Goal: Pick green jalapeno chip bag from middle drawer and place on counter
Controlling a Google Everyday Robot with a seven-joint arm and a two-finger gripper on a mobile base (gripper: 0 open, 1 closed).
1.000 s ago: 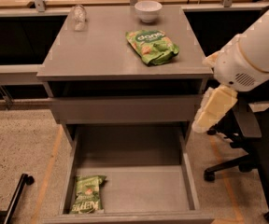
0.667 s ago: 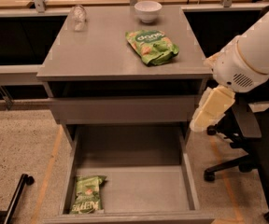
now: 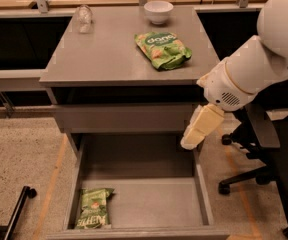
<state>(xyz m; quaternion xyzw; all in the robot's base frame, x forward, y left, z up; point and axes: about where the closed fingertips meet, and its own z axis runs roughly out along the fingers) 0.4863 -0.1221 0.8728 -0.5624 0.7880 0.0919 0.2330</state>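
Note:
The green jalapeno chip bag lies flat in the front left corner of the open middle drawer, its white lettering toward the front. The drawer is pulled out below the grey counter. My gripper, cream coloured, hangs from the white arm over the drawer's right rear corner. It points down and left, above and well right of the bag, and it holds nothing that I can see.
On the counter lie a brighter green chip bag, a white bowl and a clear plastic cup. A closed drawer front sits above the open drawer. A black office chair stands at the right.
The arm and gripper have moved left and slightly down, from beside the cabinet to over the drawer's right rear corner. The bags have not moved.

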